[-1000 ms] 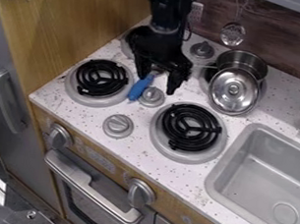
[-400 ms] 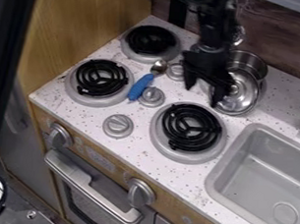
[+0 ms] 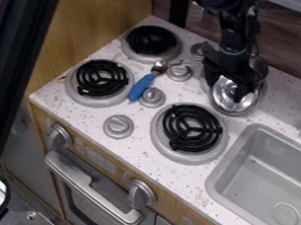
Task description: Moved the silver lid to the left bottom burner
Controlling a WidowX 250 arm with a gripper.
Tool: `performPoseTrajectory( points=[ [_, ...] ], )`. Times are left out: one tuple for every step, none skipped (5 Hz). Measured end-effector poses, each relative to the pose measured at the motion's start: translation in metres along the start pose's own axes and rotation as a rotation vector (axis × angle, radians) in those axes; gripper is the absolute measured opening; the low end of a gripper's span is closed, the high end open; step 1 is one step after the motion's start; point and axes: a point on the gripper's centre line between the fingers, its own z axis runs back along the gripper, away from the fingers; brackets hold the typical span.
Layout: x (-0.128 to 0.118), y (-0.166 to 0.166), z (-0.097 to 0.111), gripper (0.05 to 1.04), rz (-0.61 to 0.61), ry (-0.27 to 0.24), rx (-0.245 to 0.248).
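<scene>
Counter (image 3: 137, 150): white and speckled, set against a wood-look back wall (image 3: 297, 55), with the sink (image 3: 264, 129) off to the right of your view.
Pot (image 3: 262, 70): at the back right, partly behind the gripper.
Lid (image 3: 224, 103): silver and round, so no long axis to match. It's on the near side of the pot, and looks tilted against it rather than flat.
Gripper (image 3: 225, 91): right over the lid, fingers spread wide with nothing held as far as you can see. They're side by side across the lid's upper part.
Lid vs gripper: this is the one you care about. Most of the lid lies below the fingertips and toward the camera, so I'd go down and a touch nearer before you pinch. Fair warning, the black fingers cover the middle, so I can't swear the handle sits between them.
Left bottom burner (image 3: 85, 74): its coil is bare, well apart from the lid, over to the left of your view.
Spoon (image 3: 139, 87): blue handle, just beside that burner. Your carry probably crosses it, so lift high enough.
</scene>
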Motion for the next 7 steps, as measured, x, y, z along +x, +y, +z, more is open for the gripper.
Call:
performPoseTrajectory(
  points=[
    [0.011, 0.003, -0.012, 0.995, 0.023, -0.041, 0.037],
    [0.022, 0.003, -0.021, 0.995, 0.038, -0.066, 0.070],
    [0.028, 0.003, -0.026, 0.995, 0.038, -0.062, 0.086],
    [0.030, 0.000, -0.028, 0.945, 0.045, -0.054, 0.074],
    [0.026, 0.001, -0.030, 0.661, 0.021, -0.027, 0.083],
    [0.024, 0.005, -0.032, 0.367, 0.016, -0.017, 0.104],
    [0.024, 0.005, -0.033, 0.267, 0.024, -0.024, 0.110]
  ],
)
